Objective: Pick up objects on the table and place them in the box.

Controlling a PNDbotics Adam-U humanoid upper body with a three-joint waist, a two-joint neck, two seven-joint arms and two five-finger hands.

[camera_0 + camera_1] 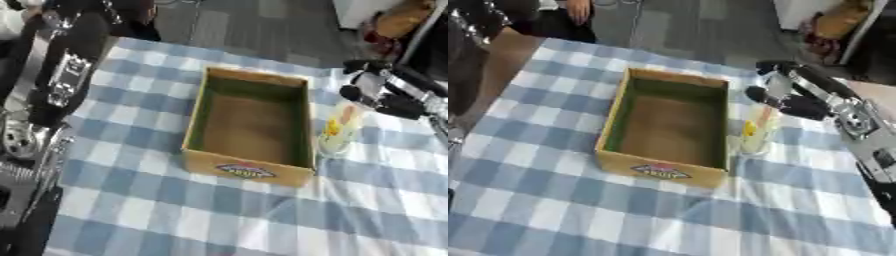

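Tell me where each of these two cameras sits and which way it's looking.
Left eye view: in the head, looking down at the cardboard box on the checked tablecloth; the left arm fills the left edge, the right hand shows at right.
Right eye view: beside it, same downward look; the right hand appears larger, next to a clear packet.
Both share the box, cloth, packet and right hand.

Left of the right hand [794,102], black with silver metal joints, we see a matt cardboard box [667,131], a clear glossy packet [756,131] and checked cloth [579,210] beneath.
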